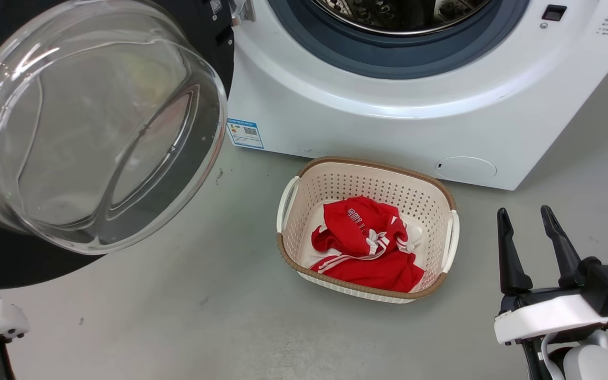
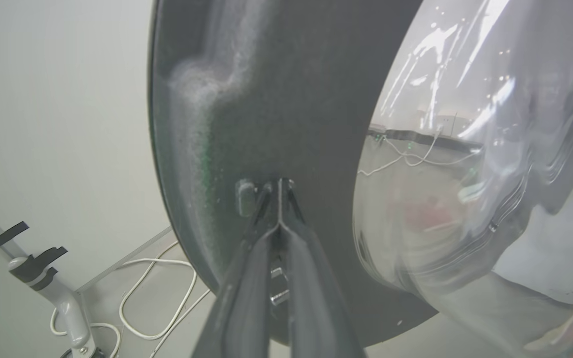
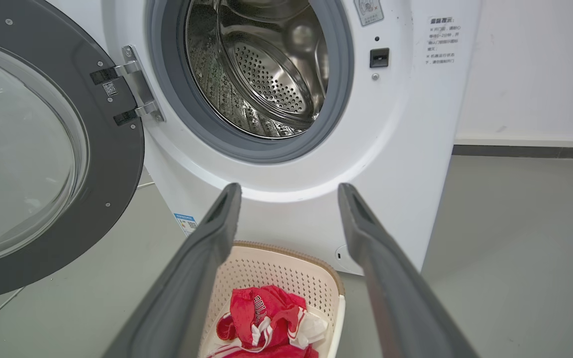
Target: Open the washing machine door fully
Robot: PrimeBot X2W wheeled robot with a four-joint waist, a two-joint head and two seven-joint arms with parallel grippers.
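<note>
The washing machine door hangs swung out at the left of the head view, its clear bowl bulging toward the camera. It is hinged to the washing machine, whose drum mouth lies bare at the top of the frame. In the right wrist view the door stands at a wide angle from the white front, so the job looks nearly finished. Whether the hinge has more travel left I cannot tell.

The left hand has its two fingers pressed together with nothing between them. Its tips touch the door's black inner ring just beside a small grey stub, to the left of the glass bowl. The right hand sits at the lower right of the head view, fingers spread apart and empty, well apart from the door.

The last push is best made on the black ring, not the glass. It should follow the door's arc about the hinge so the tips do not skid across the glossy face. Go slowly and stop once the hinge resists. The basket with the red garment stands clear of the door.
</note>
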